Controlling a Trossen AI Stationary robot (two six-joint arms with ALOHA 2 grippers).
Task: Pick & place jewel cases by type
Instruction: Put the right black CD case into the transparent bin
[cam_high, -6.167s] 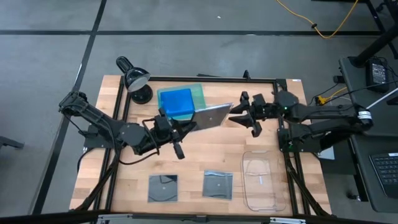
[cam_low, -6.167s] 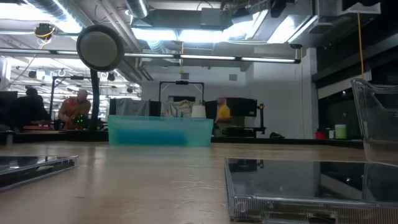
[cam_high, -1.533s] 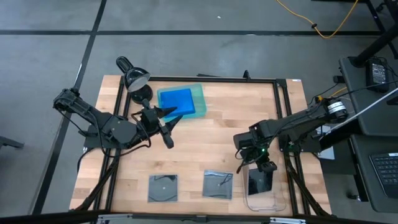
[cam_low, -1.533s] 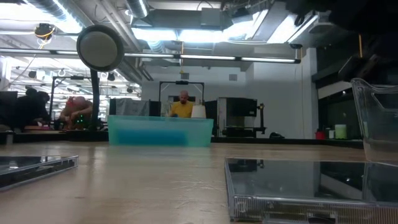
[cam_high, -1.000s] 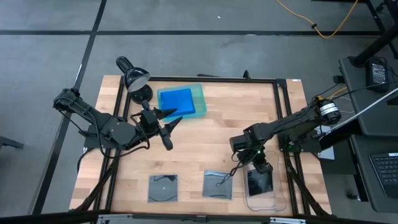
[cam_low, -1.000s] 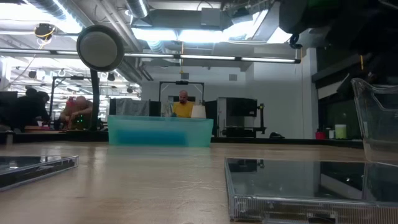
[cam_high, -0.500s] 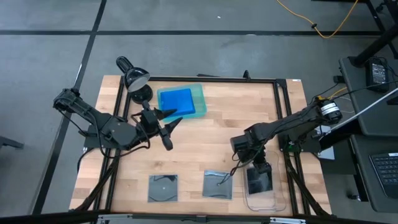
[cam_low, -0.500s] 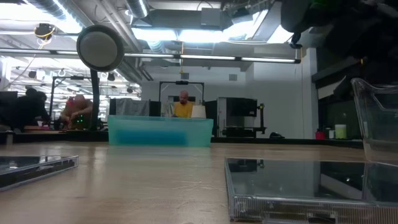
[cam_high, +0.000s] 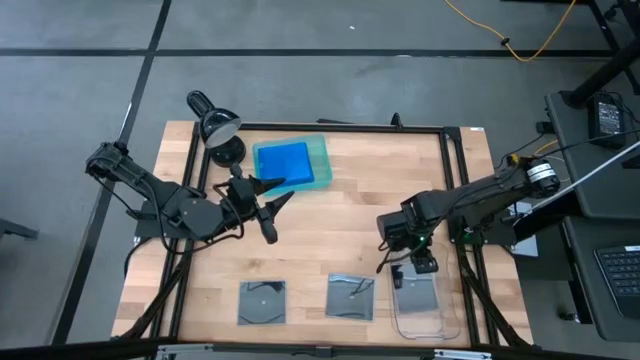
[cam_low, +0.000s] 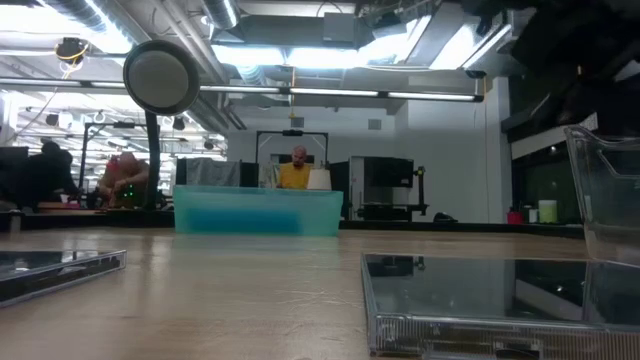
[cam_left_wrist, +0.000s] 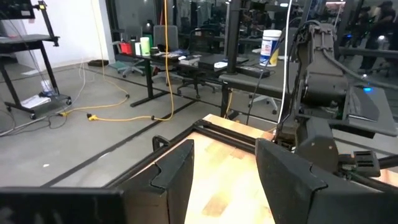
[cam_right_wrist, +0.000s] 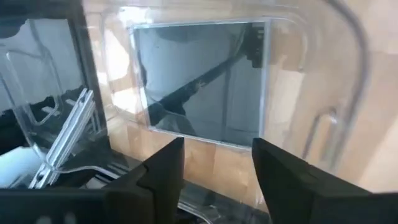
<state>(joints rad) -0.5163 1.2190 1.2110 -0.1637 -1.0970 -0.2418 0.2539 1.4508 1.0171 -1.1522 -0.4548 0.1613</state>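
High view: wooden table (cam_high: 330, 235) with a black frame, standing on a grey floor crossed by dark lines; a yellow cable (cam_high: 505, 35) lies on the floor beyond the table; a black lamp (cam_high: 215, 125) stands at the far left corner. Blue cases (cam_high: 284, 163) lie stacked in the green tray (cam_high: 322, 160) at the far edge; two grey cases (cam_high: 263, 301) (cam_high: 351, 297) lie flat near the front edge, well apart; a third grey case (cam_high: 417, 294) lies flat in the clear tray (cam_high: 441, 318) at front right. Right gripper (cam_high: 413, 262) hovers at the far end of the clear tray, fingers apart, holding nothing; right wrist view shows the case (cam_right_wrist: 202, 81) beyond both fingers. Left gripper (cam_high: 268, 205) waits high above the table, fingers apart, empty. Low view: tabletop (cam_low: 250, 290) runs level to the green tray (cam_low: 258, 211); lamp head (cam_low: 161, 76) at left; room behind has ceiling light strips, desks and equipment; a person in yellow (cam_low: 296, 172) stands behind the tray, others (cam_low: 122, 175) sit at far left.
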